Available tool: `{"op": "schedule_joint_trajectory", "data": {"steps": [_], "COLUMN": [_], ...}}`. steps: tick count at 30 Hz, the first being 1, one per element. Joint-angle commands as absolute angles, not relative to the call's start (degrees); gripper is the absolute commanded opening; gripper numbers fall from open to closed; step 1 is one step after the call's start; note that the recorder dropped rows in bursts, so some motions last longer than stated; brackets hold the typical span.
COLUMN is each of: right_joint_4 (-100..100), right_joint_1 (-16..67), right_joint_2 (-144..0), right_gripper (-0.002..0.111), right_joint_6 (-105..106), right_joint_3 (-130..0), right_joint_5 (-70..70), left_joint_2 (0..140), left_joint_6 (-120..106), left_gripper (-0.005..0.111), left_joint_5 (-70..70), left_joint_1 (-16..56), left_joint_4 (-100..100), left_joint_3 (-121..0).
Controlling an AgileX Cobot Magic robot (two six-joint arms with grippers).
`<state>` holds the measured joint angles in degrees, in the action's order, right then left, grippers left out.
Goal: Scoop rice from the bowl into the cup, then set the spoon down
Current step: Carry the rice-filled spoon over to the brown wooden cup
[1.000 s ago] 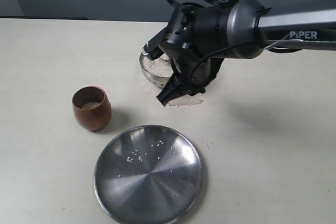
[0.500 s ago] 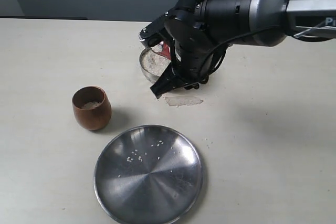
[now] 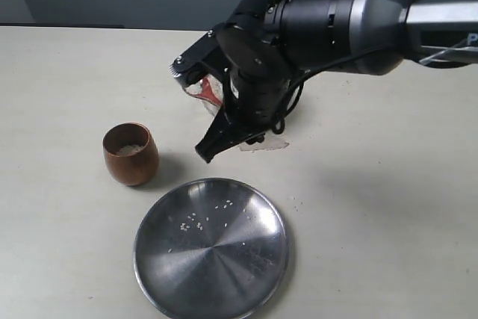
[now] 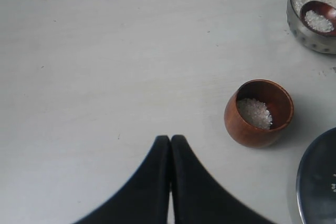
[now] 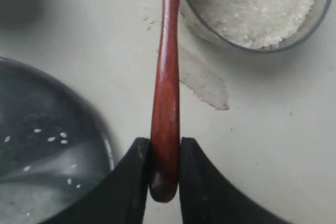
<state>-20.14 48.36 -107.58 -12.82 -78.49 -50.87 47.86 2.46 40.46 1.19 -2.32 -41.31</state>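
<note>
My right gripper [image 5: 165, 148] is shut on the end of the reddish-brown spoon's handle [image 5: 167, 77]. In the exterior view that gripper [image 3: 211, 147] hangs above the table between bowl and plate, and the spoon's head [image 3: 198, 89] sticks out left of the arm. The spoon's head [image 4: 318, 18] carries rice [image 4: 318, 21] over the steel bowl [image 4: 299, 22]. More rice [image 5: 252, 3] fills the bowl [image 5: 320, 14], which the arm mostly hides in the exterior view. The brown wooden cup [image 3: 131, 153] stands upright to the left with some rice [image 4: 254, 113] inside. My left gripper [image 4: 170, 140] is shut and empty, short of the cup [image 4: 259, 113].
A large flat steel plate [image 3: 210, 246] with several loose grains lies in front of the cup and bowl. A pale flat patch [image 5: 202, 80] lies on the table beside the bowl. A few stray grains [image 3: 293, 201] lie right of the plate.
The right arm has risen and swung left, lifting the spoon out of the bowl's rice with a load on it. The cup, plate and bowl have stayed put.
</note>
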Motion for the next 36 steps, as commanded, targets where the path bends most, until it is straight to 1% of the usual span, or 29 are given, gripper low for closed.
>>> {"op": "schedule_joint_trajectory", "data": {"steps": [1, 16, 22, 36], "right_joint_4": [-20.7, -28.3, -30.4, -33.3], "right_joint_1": [50.9, 59.4, 59.5, 59.5], "right_joint_2": [-107.0, -107.0, -107.0, -108.8], "right_gripper": [-0.001, -0.001, -0.001, -0.001], "right_joint_6": [-12.1, -10.3, -7.6, -4.5], "right_joint_3": [-78.6, -78.6, -78.6, -78.6], "right_joint_5": [-50.0, -51.8, -54.0, -53.8], "left_joint_2": [47.9, 47.9, 47.9, 47.9], "left_joint_6": [2.5, 2.5, 2.5, 2.5], "left_gripper": [0.000, 0.000, 0.000, 0.000], "left_joint_5": [40.3, 40.3, 40.3, 40.3], "left_joint_1": [1.3, 1.3, 1.3, 1.3], "left_joint_4": [-2.4, -2.4, -2.5, -4.9], "left_joint_3": [-41.7, -41.7, -41.7, -41.7]}}
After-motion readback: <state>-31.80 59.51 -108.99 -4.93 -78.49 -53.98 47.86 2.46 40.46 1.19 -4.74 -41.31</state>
